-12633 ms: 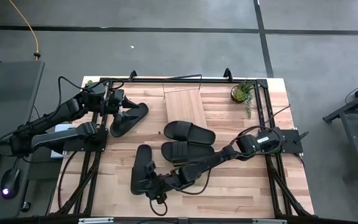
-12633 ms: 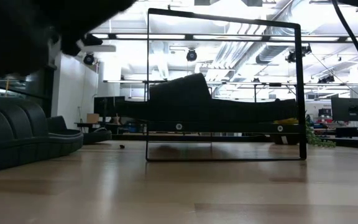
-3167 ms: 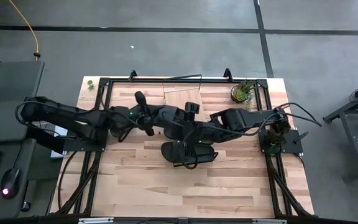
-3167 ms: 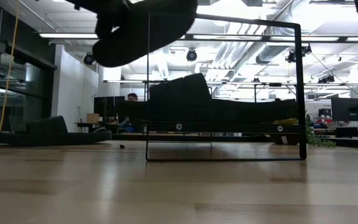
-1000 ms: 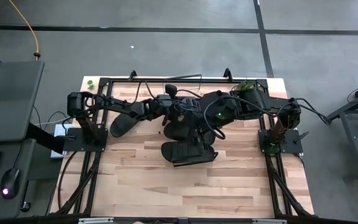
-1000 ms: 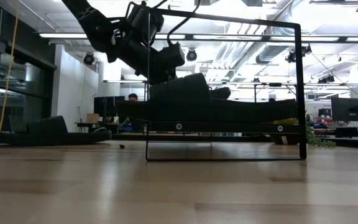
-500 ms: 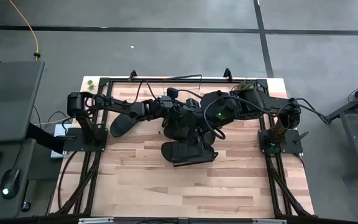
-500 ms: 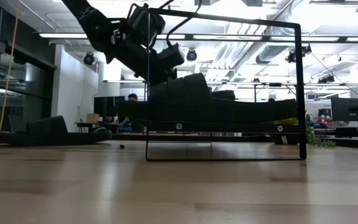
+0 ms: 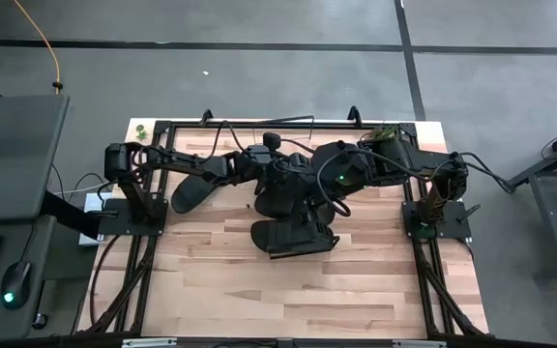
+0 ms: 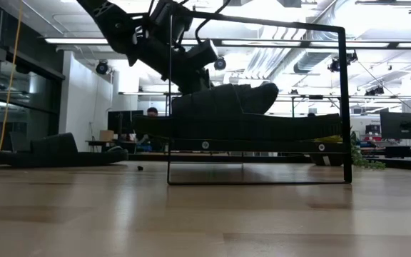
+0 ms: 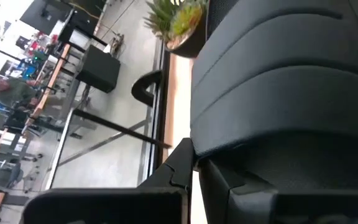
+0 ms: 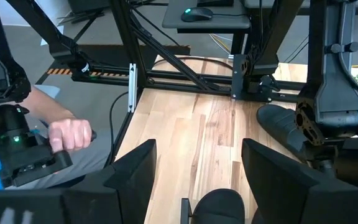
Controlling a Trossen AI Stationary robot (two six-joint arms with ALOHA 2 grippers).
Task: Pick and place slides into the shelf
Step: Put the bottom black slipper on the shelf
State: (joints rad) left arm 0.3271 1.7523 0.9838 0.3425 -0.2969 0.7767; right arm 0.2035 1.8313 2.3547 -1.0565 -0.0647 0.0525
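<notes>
Reaching over the shelf (image 10: 257, 135), left gripper (image 9: 277, 174) fingers clamped on a slide (image 10: 223, 100); right gripper (image 12: 194, 180) beside it, fingers spread, empty.

arm (image 10: 145, 39) — reaches down from upper left to slide (image 10: 245, 98) atop the shelf (image 10: 255, 135) | wire frame (image 10: 344, 100) — upright | another slide (image 10: 52, 151) — far left on table (image 10: 205, 214)
</notes>
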